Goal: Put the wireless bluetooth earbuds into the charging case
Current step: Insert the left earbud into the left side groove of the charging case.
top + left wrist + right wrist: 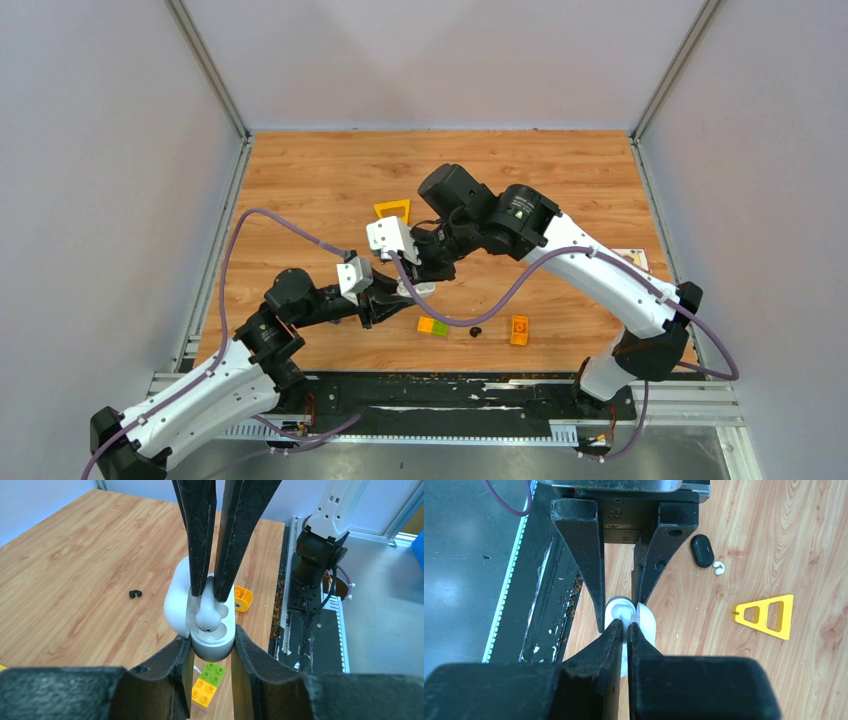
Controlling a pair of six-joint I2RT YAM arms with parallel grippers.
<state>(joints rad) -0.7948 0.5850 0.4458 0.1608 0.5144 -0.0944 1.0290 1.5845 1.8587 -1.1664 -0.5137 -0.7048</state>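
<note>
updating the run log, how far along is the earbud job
Done: the smooth white oval plastic charging case is open, clamped in the left gripper. In hand: the right gripper pinches a tiny white earbud at its socket. Left: release it, and a small black piece, likely an earbud, lies loose on the wooden table.

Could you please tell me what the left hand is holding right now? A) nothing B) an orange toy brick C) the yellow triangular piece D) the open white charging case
D: in the left wrist view the left hand is clamped on both sides of the open charging case, while the right hand pinches a white earbud over it.
</note>
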